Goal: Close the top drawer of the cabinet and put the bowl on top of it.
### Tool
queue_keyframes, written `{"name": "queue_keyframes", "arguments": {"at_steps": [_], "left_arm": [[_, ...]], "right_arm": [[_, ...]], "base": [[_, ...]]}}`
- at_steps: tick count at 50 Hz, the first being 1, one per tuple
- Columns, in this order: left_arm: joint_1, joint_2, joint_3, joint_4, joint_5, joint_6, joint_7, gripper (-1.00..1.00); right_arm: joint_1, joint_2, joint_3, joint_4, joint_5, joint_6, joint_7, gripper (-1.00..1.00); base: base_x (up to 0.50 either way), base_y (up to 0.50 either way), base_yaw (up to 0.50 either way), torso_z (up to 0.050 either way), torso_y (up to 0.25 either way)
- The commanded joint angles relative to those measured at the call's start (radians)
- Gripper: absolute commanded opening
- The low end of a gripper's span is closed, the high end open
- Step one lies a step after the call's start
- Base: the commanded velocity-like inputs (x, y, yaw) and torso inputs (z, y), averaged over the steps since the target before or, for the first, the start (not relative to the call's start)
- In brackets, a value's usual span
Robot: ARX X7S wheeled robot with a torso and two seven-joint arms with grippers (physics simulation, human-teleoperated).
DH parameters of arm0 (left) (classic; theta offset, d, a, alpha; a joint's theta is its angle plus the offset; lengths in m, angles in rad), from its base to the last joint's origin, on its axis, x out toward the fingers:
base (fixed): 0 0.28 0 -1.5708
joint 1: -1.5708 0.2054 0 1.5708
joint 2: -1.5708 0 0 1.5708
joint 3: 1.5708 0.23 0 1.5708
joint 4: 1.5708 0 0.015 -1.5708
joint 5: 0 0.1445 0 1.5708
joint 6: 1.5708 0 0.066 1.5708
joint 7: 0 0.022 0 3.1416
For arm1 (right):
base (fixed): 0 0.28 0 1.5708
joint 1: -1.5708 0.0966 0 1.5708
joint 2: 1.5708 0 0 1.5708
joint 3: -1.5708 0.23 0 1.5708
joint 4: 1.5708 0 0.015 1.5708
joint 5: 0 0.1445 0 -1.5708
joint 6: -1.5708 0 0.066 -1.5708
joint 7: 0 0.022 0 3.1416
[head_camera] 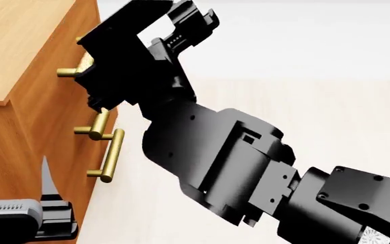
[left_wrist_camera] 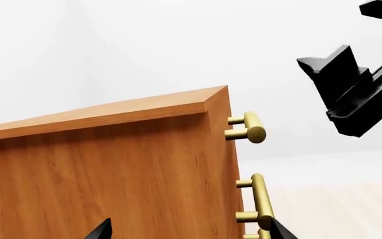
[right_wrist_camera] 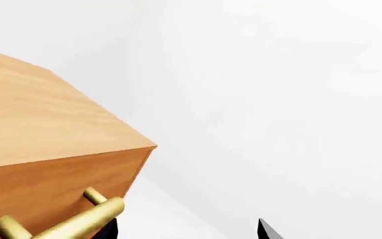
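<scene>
The top drawer (head_camera: 79, 56) of the cabinet (head_camera: 19, 46) sits at the right end effector (head_camera: 93, 86), whose grip cannot be told; rigid wood on slides, it looks best pushed via its brass handle (right_wrist_camera: 65, 224); the bowl is partly seen.

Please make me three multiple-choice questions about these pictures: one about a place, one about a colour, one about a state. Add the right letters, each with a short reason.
1. In the head view, where is the cabinet?
A) at the left edge
B) at the right edge
C) in the middle

2. What colour are the drawer handles?
A) black
B) brass
C) white

3. How is the right end effector?
A) shut on a bowl
B) shut on a handle
C) open

Answers:
1 A: its wood fills that view's left edge.
2 B: they shine brass yellow.
3 C: the right wrist view shows its tips wide apart.
</scene>
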Motion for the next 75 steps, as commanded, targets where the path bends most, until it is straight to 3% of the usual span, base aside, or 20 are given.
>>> {"name": "queue_keyframes", "arguments": {"at_steps": [1, 13, 24, 34, 48, 59, 75], "left_arm": [[-0.004, -0.002, -0.001, -0.010, -0.007, 0.006, -0.003, 1.00], [-0.005, -0.006, 0.004, -0.005, -0.011, 0.004, -0.009, 1.00], [-0.013, -0.003, 0.020, 0.002, -0.012, -0.002, -0.015, 1.00], [-0.011, -0.007, 0.015, -0.008, -0.019, 0.009, -0.018, 1.00], [-0.010, -0.010, 0.021, -0.008, -0.023, 0.010, -0.027, 1.00], [-0.012, -0.008, 0.032, -0.006, -0.025, 0.009, -0.033, 1.00], [-0.021, -0.013, 0.044, -0.020, -0.023, 0.012, -0.042, 1.00]], "right_arm": [[0.140, 0.193, -0.026, -0.261, 0.050, 0.184, 0.065, 1.00], [0.308, 0.448, -0.052, -0.594, 0.170, 0.437, 0.120, 1.00], [0.412, 0.746, -0.069, -0.886, 0.290, 0.630, 0.192, 1.00], [0.526, 0.926, -0.050, -1.030, 0.382, 0.780, 0.170, 1.00], [0.539, 1.146, -0.059, -1.172, 0.383, 0.858, 0.115, 1.00], [0.606, 1.299, 0.003, -1.264, 0.429, 0.980, 0.038, 1.00], [0.576, 1.301, 0.005, -1.279, 0.583, 1.007, 0.199, 1.00]], "base": [[0.00, 0.00, 0.00, 0.000, 0.000], [0.00, 0.00, 0.00, 0.000, 0.000], [0.00, 0.00, 0.00, 0.000, 0.000], [0.00, 0.00, 0.00, 0.000, 0.000], [0.00, 0.00, 0.00, 0.000, 0.000], [0.00, 0.00, 0.00, 0.000, 0.000], [0.00, 0.00, 0.00, 0.000, 0.000]]}}
